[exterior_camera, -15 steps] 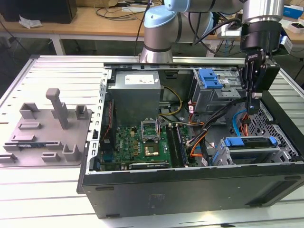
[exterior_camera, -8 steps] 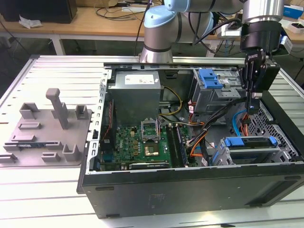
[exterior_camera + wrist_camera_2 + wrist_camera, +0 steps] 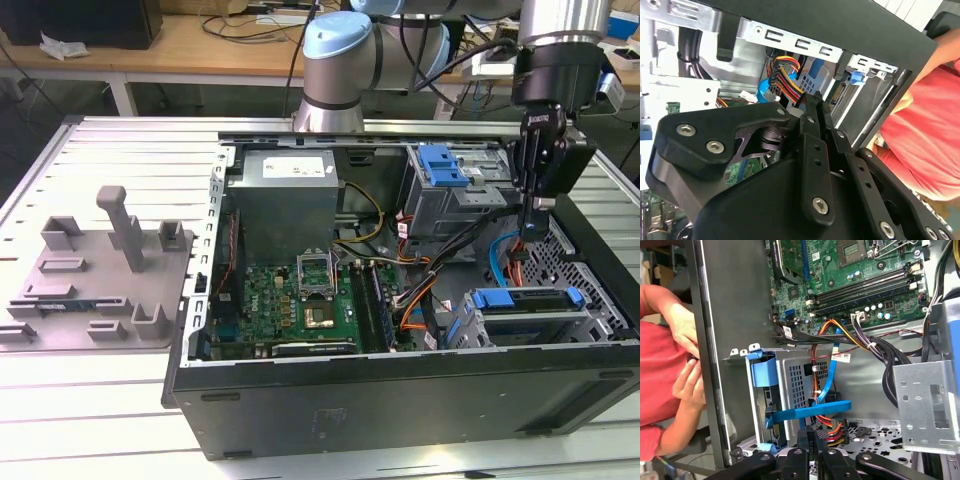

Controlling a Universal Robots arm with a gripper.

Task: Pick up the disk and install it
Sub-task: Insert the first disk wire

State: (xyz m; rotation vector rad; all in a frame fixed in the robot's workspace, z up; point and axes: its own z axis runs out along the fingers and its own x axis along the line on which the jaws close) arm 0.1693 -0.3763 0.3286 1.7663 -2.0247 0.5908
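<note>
Desk (image 3: 90,420) | open computer case (image 3: 400,400) | pincer (image 3: 537,228) clenched, most likely on something thin, hangs over the drive bay (image 3: 520,332) | disk (image 3: 522,298) lies in that bay, near, at the pincer's 6 o'clock, long axis 9-to-3.

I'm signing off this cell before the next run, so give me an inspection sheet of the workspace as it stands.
Surface: slatted metal table, open computer case on it.
Job's things: disk, blue rail at the drive cage; seating cannot be told.
Clutter: grey fixture plate beside the case.
Grippers: gripper nearly shut, most likely holding something thin, close to the disk.
Cables: blue cable and orange wires beside the cage.
Surroundings: person's hands at the case wall; wooden bench behind.
</note>
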